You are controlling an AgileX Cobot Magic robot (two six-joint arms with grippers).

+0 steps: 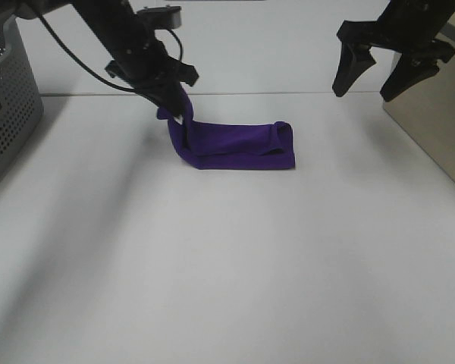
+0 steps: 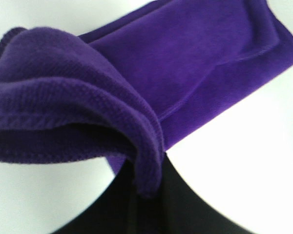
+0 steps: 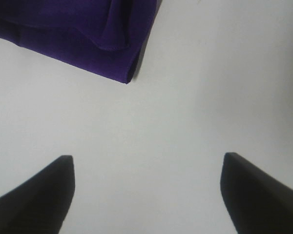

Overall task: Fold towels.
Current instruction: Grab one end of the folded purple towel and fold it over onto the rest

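Observation:
The purple towel (image 1: 239, 148) lies folded into a long strip at the back middle of the white table. My left gripper (image 1: 178, 114) is shut on the towel's left end and lifts it off the table. In the left wrist view the pinched fold (image 2: 88, 122) drapes over the black fingers (image 2: 180, 209), with the rest of the strip (image 2: 200, 63) flat beyond. My right gripper (image 1: 371, 80) hangs open and empty above the table to the right of the towel. In the right wrist view its fingertips (image 3: 39, 195) stand wide apart, and the towel's right end (image 3: 88, 39) lies ahead.
A grey perforated basket (image 1: 4, 114) stands at the left edge. A beige box (image 1: 432, 129) sits at the right edge under the right arm. The white table (image 1: 227, 273) stretches toward the front.

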